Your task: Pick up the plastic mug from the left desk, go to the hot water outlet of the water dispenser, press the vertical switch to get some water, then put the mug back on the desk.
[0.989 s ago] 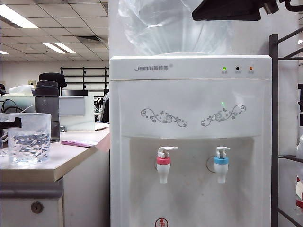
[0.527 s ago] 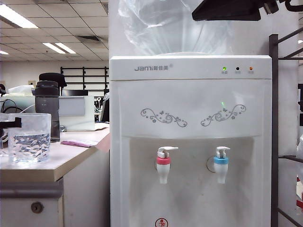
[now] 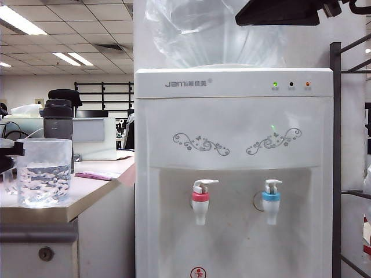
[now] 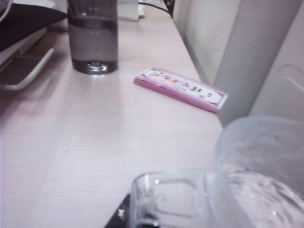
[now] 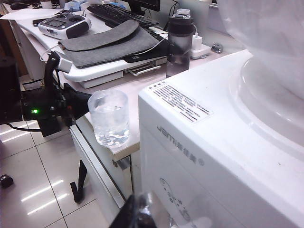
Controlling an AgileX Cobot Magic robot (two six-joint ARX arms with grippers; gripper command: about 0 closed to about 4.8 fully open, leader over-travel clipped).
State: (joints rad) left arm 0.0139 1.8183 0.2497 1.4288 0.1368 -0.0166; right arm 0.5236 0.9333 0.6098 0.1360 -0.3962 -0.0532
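Water fills the bumpy lower half of the plastic mug [image 3: 44, 172], a see-through cup with a smooth rim and a square side handle. It is held above the left desk [image 3: 87, 194], near the front corner of that pale beige, flat, smooth surface with its thick edge. The left end effector [image 3: 7, 155], dark and blocky, is at the far left of the outside view, right at the mug's handle side, and its fingers are together on the handle. A smoky grey bottle [image 3: 58, 124] with a black lid stands behind the mug. A thin pink booklet [image 3: 96, 175] lies flat farther along the surface. Below, the grey-white front panel has a small round lock [image 3: 46, 253]. Next comes the water dispenser [image 3: 235, 174], tall, white and boxy, with grey swirls and a big clear bottle [image 3: 203, 32] on top. The hot water outlet [image 3: 200, 204] is a little white tap with a pink-red ring, and the vertical switch [image 3: 204, 184] is the small bent white lever above it. A like tap with a blue ring [image 3: 271, 202] is to its right. The right end effector [image 5: 137, 211] hangs high in front of the dispenser, dark and blurry in its own wrist view, with its fingers together and holding nothing.
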